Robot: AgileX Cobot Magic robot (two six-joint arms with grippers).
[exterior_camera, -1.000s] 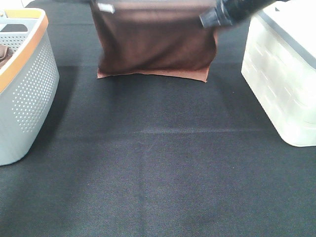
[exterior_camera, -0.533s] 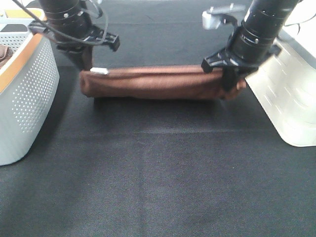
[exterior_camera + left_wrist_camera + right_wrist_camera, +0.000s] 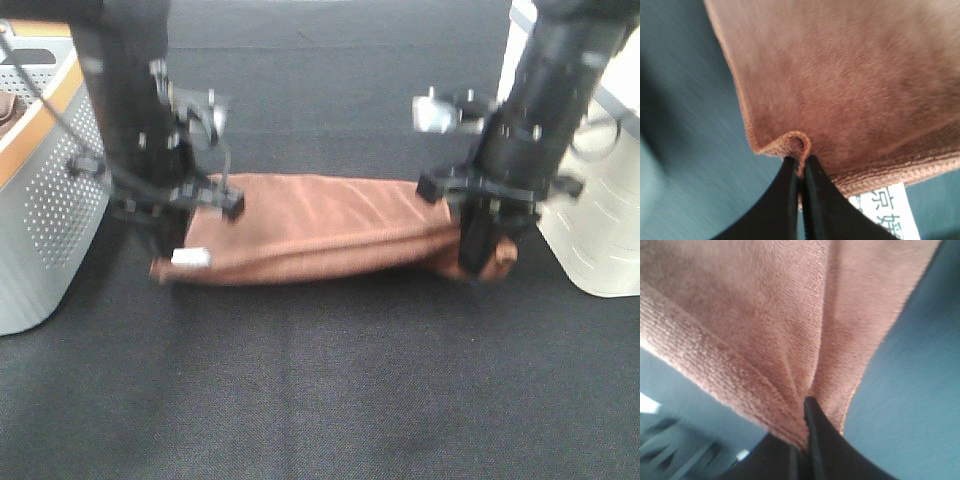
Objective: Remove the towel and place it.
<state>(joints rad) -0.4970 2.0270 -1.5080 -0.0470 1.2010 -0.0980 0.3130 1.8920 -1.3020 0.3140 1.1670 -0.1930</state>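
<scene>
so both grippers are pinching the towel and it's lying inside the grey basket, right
Not quite. The left gripper and the right gripper do pinch the towel, but it lies on the black table cover, between the grey basket and the white bin, not inside the basket. The exterior high view shows this.

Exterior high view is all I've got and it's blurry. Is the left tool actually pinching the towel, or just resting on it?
Observer: Pinching. The left wrist view shows the left tool shut on a small curl of the towel at its hemmed edge.
Operator: And the right side?
Observer: The right wrist view shows the right tool shut on a gathered ridge of the cloth.
Operator: Anything near the left grip?
Observer: A white tag with printed characters sits just beside it.
</scene>
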